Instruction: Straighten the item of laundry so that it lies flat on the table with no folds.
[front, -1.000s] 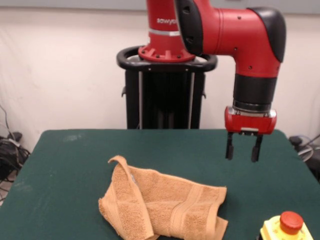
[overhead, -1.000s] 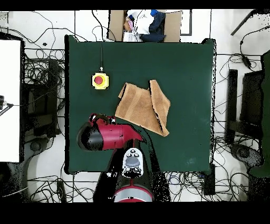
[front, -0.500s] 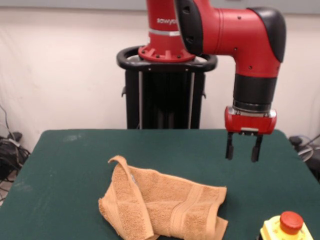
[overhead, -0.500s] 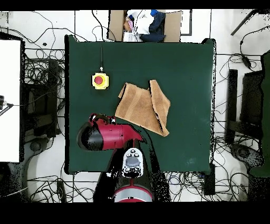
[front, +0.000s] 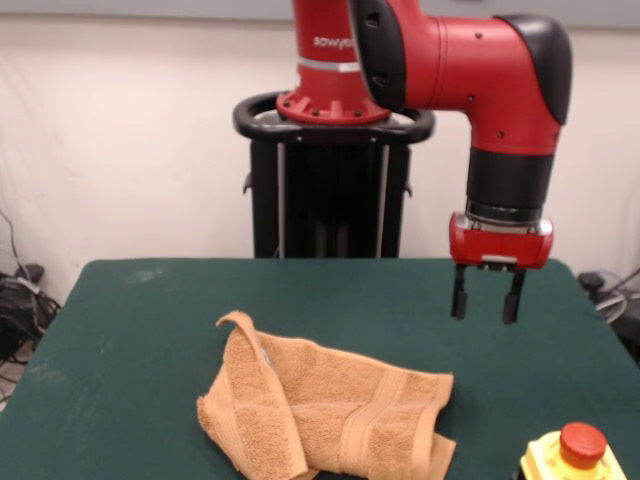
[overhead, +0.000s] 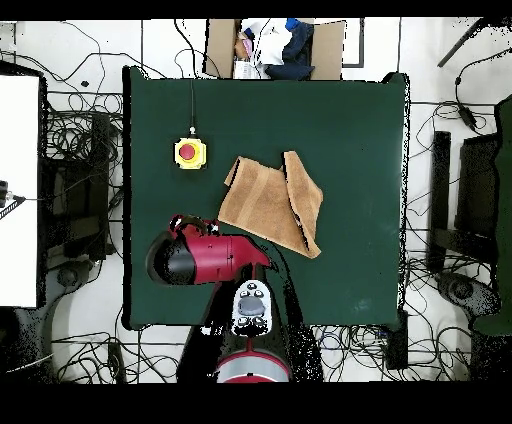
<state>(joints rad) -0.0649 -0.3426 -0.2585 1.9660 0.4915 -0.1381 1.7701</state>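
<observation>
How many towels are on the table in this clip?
1: the towel lies folded on the table, beside the yellow button box; nothing appears hidden.

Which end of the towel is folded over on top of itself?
In the front view, the picture-left end of the towel: its flap lies doubled over, while the picture-right end looks flatter.

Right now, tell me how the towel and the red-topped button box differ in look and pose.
The towel is soft orange-tan terry, lying crumpled with one side folded over itself; the button box is a rigid yellow block with a red cap, standing upright. The towel spreads wide across the table; the button box covers only a small spot near the table's edge. Both rest on the green top, apart from the open claw.
</observation>
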